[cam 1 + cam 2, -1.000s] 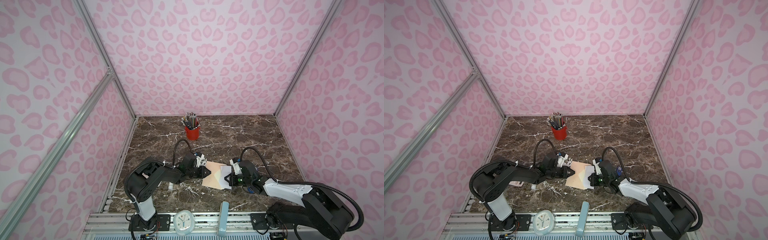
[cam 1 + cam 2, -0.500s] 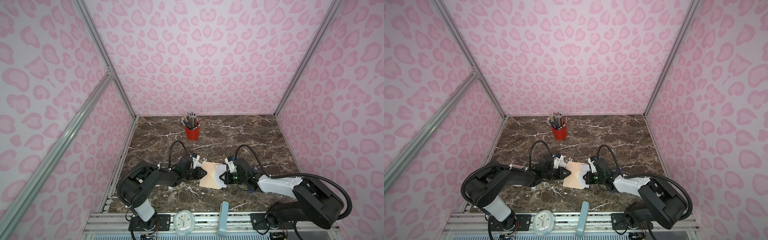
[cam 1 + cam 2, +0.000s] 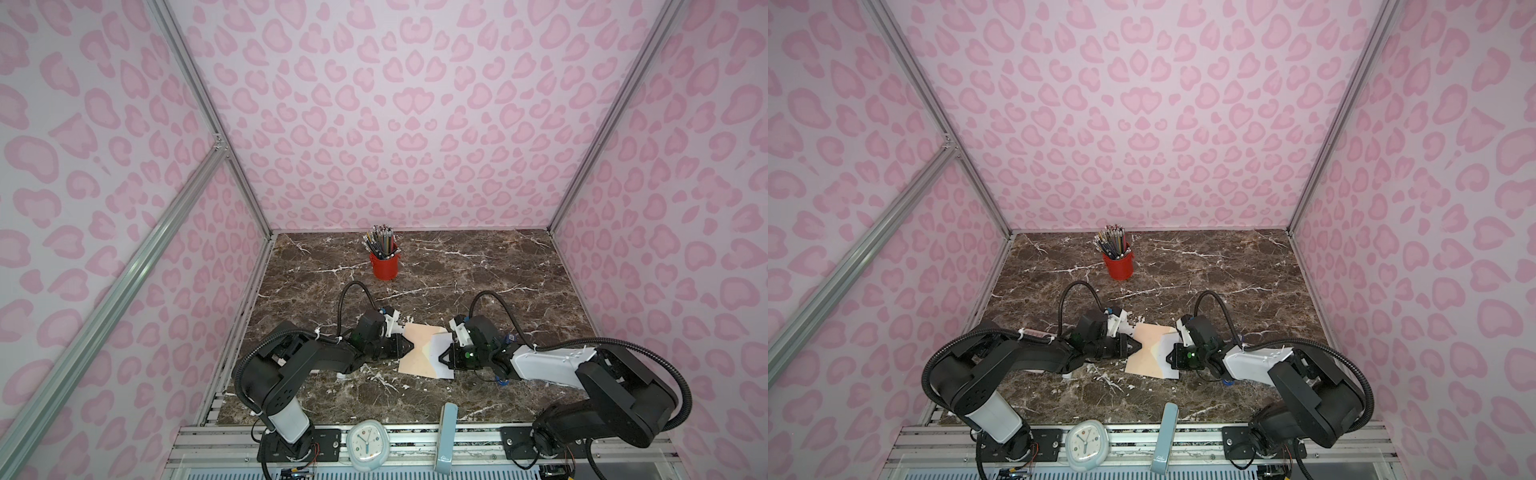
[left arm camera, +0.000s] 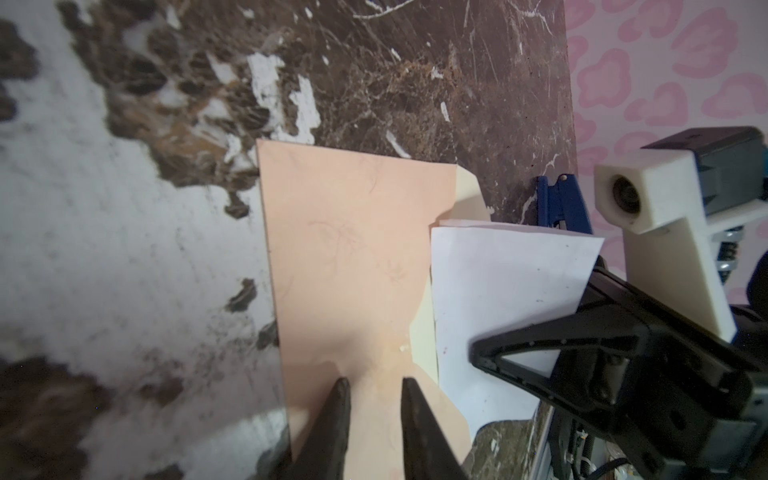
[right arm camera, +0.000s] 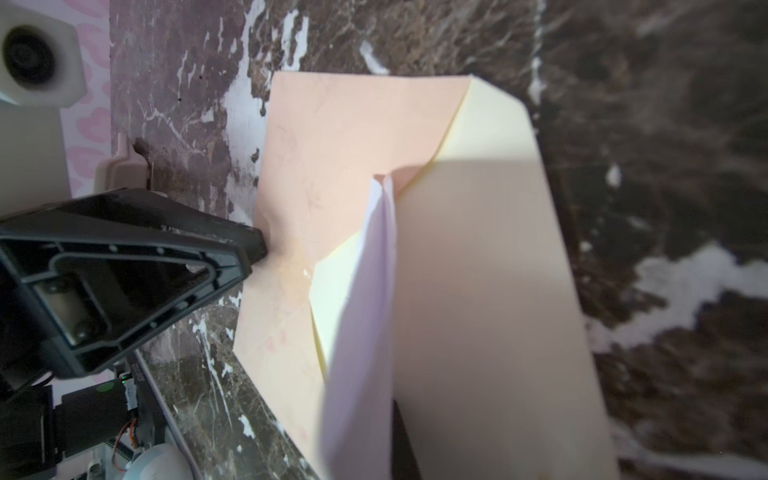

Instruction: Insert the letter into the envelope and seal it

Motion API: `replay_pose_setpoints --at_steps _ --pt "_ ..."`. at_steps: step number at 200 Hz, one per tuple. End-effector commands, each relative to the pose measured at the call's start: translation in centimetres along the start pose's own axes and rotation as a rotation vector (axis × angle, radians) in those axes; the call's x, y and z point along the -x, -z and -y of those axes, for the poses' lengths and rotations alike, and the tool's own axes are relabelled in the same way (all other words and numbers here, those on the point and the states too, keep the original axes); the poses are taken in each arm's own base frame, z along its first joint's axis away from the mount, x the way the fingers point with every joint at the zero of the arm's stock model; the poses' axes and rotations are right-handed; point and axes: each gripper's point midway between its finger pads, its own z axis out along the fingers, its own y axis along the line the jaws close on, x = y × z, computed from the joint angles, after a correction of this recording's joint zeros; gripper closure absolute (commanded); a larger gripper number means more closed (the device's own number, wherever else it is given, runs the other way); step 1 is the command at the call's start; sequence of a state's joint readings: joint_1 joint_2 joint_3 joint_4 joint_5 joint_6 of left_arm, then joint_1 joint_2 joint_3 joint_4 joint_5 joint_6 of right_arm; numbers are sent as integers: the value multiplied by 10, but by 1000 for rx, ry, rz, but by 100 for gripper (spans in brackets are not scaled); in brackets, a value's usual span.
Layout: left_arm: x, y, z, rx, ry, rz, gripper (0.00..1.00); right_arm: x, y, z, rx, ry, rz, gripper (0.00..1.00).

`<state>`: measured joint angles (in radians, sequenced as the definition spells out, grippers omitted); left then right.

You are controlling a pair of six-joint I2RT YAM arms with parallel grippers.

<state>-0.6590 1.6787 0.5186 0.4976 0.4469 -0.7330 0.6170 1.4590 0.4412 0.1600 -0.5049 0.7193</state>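
Note:
The peach-pink envelope (image 3: 417,347) lies flat on the marble near the front, its cream flap (image 5: 490,257) open toward the right arm. My left gripper (image 3: 410,347) grips the envelope's left edge, and the paper (image 4: 345,266) puckers between its narrowly parted fingertips (image 4: 341,388). The white letter (image 3: 444,353) stands tilted in my right gripper (image 3: 440,358), which is shut on it. In the right wrist view the letter (image 5: 365,332) rises edge-on, its far corner at the envelope's mouth between the peach front and the flap. The left wrist view shows the letter (image 4: 498,291) overlapping the cream lining.
A red cup of pencils (image 3: 384,266) stands at the back middle. On the front rail sit a white clock (image 3: 365,444) and a pale blue upright object (image 3: 446,436). A white glue stick (image 3: 341,376) lies under the left arm. Pink walls enclose three sides.
The envelope and letter have shifted left across the table. My left gripper drew back leftward with the envelope, and my right gripper followed with the letter.

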Motion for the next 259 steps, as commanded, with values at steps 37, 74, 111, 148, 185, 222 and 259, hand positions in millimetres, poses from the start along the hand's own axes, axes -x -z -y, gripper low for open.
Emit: replay_pose_setpoints --at_steps 37,74,111,148,185,222,259 --pt "-19 3 -36 154 56 -50 74 -6 3 16 -66 -78 -36 85" --pt "-19 1 -36 149 54 -53 74 -7 10 19 -81 -99 -38 72" --pt "-20 0 -36 146 54 -58 74 0 9 17 -76 -113 -23 61" --pt "-21 0 -37 148 53 -60 74 15 15 12 -59 -128 16 62" --pt "-22 -1 -38 147 55 -64 74 24 18 11 -43 -147 32 59" --pt "-23 -2 -38 143 54 -68 74 31 19 9 -17 -175 59 64" --pt "-24 -3 -39 143 56 -73 74 39 19 4 18 -205 81 67"
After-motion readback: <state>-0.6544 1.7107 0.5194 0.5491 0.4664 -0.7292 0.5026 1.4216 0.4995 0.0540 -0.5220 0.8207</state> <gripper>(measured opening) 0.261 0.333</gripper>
